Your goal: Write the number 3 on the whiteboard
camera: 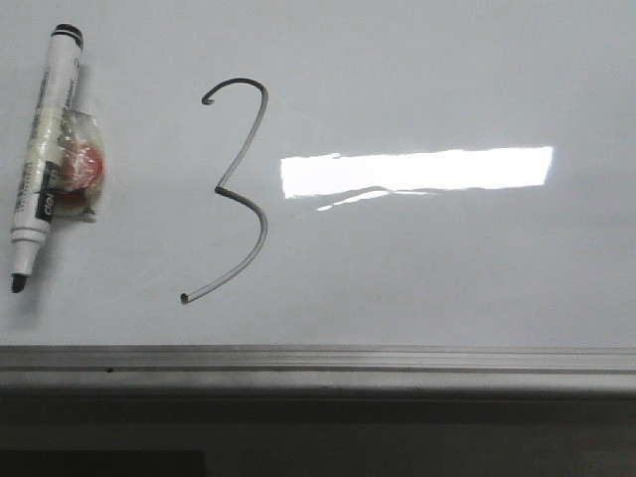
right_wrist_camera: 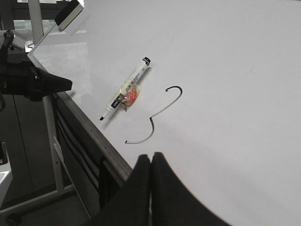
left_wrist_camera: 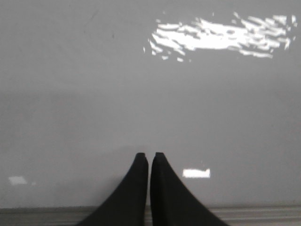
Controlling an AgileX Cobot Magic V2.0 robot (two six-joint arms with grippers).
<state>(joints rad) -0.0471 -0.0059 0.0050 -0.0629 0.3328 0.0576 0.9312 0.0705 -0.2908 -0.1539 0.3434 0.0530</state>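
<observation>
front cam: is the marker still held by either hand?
No. The marker lies uncapped on the whiteboard, left of the number 3, with no hand touching it.

Each end effector, left point(left_wrist_camera: 149, 157) and right point(right_wrist_camera: 151, 157), has 2 smooth, matte black, tapering fingers.

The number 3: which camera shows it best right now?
The front view: the number 3 is seen nearly head-on and whole on the whiteboard, beside the marker. The right wrist view shows it complete but small and slanted. The left wrist view shows only bare board.
</observation>
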